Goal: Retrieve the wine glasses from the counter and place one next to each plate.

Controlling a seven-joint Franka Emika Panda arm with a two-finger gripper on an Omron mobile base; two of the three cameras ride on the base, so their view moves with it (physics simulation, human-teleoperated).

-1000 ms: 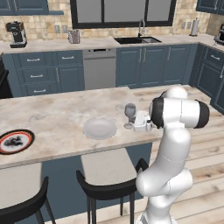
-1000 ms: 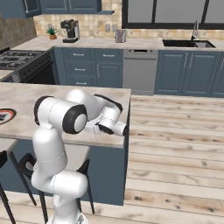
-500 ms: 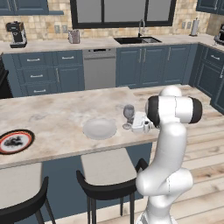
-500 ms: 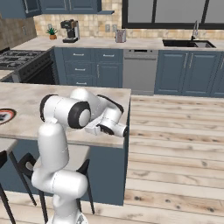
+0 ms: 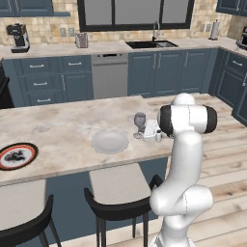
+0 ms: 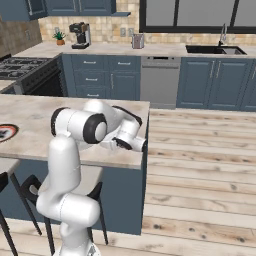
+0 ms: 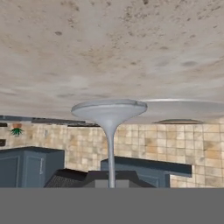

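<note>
The small clear bluish-grey stemmed wine glass (image 5: pixel 140 124) is held upright just above the beige marble-look island counter (image 5: pixel 58 130), just beside the plain pale grey-white round plate (image 5: pixel 110 142). The two-finger gripper (image 5: pixel 153 135) is clenched on its thin stem (image 7: pixel 110 153). Judged light, rigid, slippery and fragile, best held at mid-stem; the red-rimmed patterned plate (image 5: pixel 16 156) lies well apart with the pale plate between.

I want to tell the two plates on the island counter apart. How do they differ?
The pale plate is plain grey-white; the patterned plate has a red-orange rim, a black ring and a dark-figured white centre. The pale plate has a wine glass held beside it; the patterned plate has none near it and lies farther from the arm. Both are round, flat and lie on the counter.
</note>
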